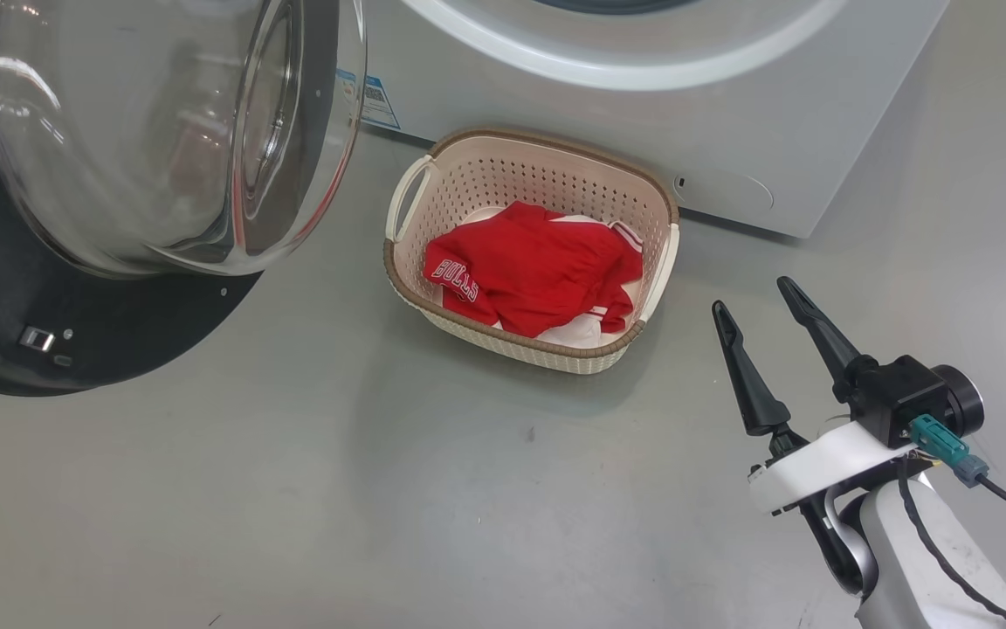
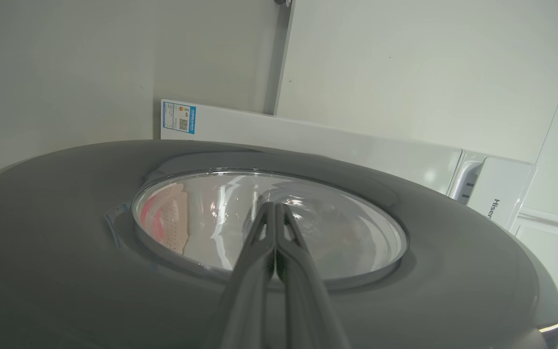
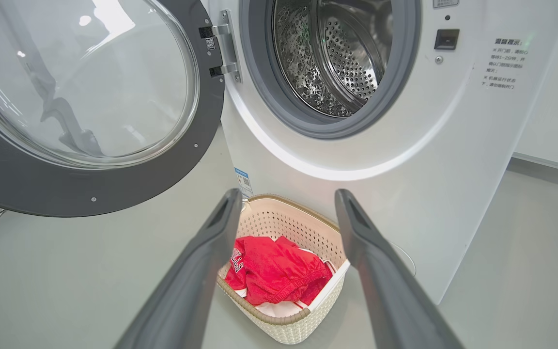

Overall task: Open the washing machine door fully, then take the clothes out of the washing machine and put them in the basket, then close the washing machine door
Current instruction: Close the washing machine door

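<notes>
The door (image 1: pixel 119 341) stands wide open, left of the washer (image 1: pixel 730 131). The clothes (image 1: pixel 538 271) lie heaped in the basket (image 1: pixel 503 345) on the floor (image 1: pixel 381 489) just before the washer. The right end effector (image 1: pixel 753 295) hovers spread beside the basket. The left end effector (image 2: pixel 275 208) is pressed together, pointing at the door's glass.

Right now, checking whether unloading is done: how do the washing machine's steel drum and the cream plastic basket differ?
The dimpled steel drum looks empty where visible; the cream perforated plastic basket holds red clothes. The drum is round; the basket is rectangular. The drum sits inside the white washing machine; the basket stands on the grey floor. Both are perforated.
</notes>
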Tool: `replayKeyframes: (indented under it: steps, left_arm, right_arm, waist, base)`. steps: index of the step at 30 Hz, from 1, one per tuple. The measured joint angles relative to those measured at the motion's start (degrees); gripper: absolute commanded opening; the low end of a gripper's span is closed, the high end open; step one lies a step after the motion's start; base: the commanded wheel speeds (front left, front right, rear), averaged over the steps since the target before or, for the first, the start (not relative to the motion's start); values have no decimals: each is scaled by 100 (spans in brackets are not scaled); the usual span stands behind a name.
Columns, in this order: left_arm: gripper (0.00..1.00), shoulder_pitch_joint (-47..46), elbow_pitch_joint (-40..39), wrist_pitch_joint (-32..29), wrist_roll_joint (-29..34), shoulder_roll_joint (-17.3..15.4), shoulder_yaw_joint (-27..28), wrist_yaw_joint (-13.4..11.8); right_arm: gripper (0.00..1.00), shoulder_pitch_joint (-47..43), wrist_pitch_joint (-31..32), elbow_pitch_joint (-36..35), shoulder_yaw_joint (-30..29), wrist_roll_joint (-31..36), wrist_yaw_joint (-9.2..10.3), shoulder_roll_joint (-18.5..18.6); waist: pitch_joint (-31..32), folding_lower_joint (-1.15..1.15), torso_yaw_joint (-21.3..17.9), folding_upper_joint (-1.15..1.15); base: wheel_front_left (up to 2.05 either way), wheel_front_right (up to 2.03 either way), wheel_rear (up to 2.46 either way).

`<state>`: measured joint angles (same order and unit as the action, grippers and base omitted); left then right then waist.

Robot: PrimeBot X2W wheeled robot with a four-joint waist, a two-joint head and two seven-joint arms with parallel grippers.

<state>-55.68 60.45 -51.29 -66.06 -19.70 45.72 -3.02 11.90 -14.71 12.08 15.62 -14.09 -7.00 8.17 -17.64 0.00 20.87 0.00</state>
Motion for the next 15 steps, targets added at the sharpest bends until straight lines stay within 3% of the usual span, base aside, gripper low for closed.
replayKeyframes:
  steps: [15]
  left_arm:
    - [0,282,-188,-877,-59,386,-299,556]
  right_arm:
    - [100,-9,0,25,-79,-43,0,-88]
  waist:
    - [208,0,68,0]
  base:
    - [0,0,0]
